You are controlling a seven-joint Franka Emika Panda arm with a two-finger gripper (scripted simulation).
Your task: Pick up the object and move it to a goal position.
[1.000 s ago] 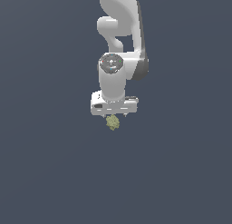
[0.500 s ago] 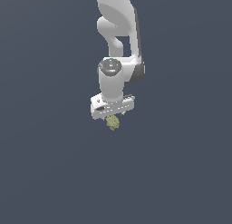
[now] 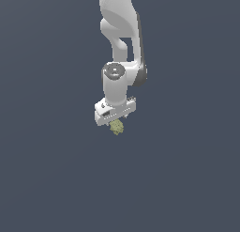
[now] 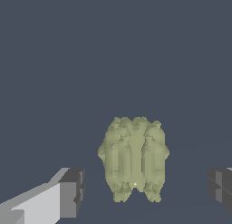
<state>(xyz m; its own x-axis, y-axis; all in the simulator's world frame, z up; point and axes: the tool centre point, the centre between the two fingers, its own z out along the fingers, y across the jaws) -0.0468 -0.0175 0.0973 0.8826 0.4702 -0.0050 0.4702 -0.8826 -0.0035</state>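
Observation:
The object (image 3: pixel 116 127) is a small lumpy yellowish-olive clump on the dark grey floor, directly under the white hand of the arm. My gripper (image 3: pixel 115 124) has come down over it. In the wrist view the object (image 4: pixel 134 158) lies between the two dark finger pads (image 4: pixel 72 191), and a clear gap of floor shows on each side of it. The gripper (image 4: pixel 147 189) is open and neither pad touches the clump. In the exterior view the hand hides the fingertips.
The flat dark grey floor (image 3: pixel 51 179) reaches to every edge of both views. The white arm (image 3: pixel 119 38) comes down from the top of the exterior view. No goal marker shows.
The hand has turned about its vertical axis and the upper arm has stayed much the same. The object has stayed in the same spot beneath the hand.

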